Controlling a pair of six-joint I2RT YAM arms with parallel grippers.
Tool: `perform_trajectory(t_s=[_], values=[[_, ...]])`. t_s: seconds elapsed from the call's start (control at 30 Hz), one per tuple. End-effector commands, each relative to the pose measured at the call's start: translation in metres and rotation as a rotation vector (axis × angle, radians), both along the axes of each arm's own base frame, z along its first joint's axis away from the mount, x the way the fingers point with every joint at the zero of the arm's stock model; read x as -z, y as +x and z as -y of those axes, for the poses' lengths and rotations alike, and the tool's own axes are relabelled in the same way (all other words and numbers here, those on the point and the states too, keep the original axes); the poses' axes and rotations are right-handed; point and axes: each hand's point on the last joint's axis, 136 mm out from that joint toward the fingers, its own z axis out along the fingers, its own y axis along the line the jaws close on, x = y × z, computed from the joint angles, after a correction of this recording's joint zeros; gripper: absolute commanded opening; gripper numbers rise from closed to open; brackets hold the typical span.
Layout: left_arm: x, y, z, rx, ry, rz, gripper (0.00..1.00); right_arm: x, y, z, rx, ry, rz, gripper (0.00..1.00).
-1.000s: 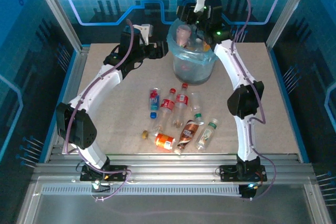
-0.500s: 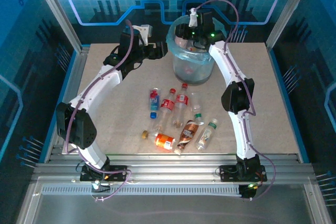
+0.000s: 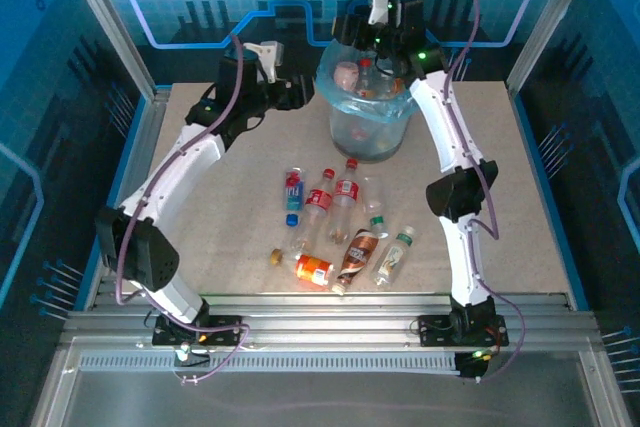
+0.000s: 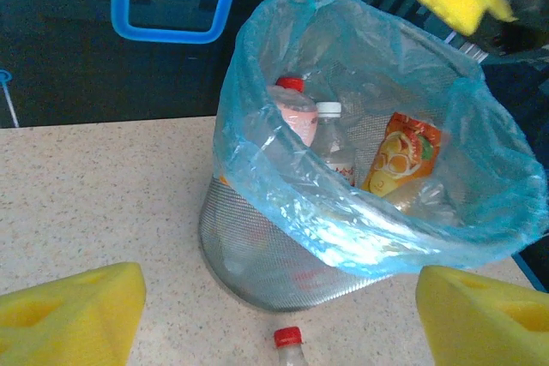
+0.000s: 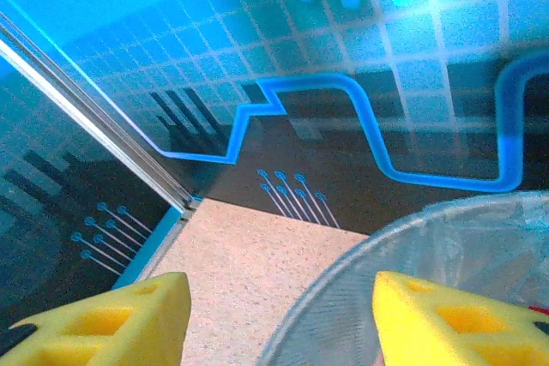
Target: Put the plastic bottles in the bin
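The bin [image 3: 368, 112] stands at the back middle of the table, lined with a light-blue bag. Inside it are a pink-label bottle [image 4: 296, 113], a white-cap bottle [image 4: 330, 139] and an orange-label bottle [image 4: 399, 152]. Several plastic bottles [image 3: 335, 222] lie in a cluster on the table in front. My right gripper [image 3: 358, 35] hangs open above the bin's far rim [image 5: 412, 237], with nothing between its yellow fingers [image 5: 103, 319]. My left gripper [image 3: 303, 95] is open just left of the bin, and a red-capped bottle [image 4: 287, 340] lies below it.
Blue patterned walls and metal posts close in the table at the back and sides. A small cap [image 3: 275, 256] is on the end of the orange bottle [image 3: 313, 269]. A raised metal rail [image 3: 320, 322] runs along the near edge.
My right gripper dipped to the bin's mouth, then rose and opened. A red-capped bottle now stands inside the bin. The left arm shifted slightly up and left.
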Motion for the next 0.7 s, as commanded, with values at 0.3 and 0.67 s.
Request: perform_trajectory(t_s=[0.3, 0.67], values=[[0.028, -0.09, -0.03, -0.039, 0.032, -0.137, 0.82, -0.014, -0.159, -0.025, -0.092, -0.199, 0.003, 0.67], [0.093, -0.148, -0.015, 0.08, 0.206, -0.224, 0.83, 0.113, -0.219, 0.033, 0.044, -0.37, -0.231, 0.66]])
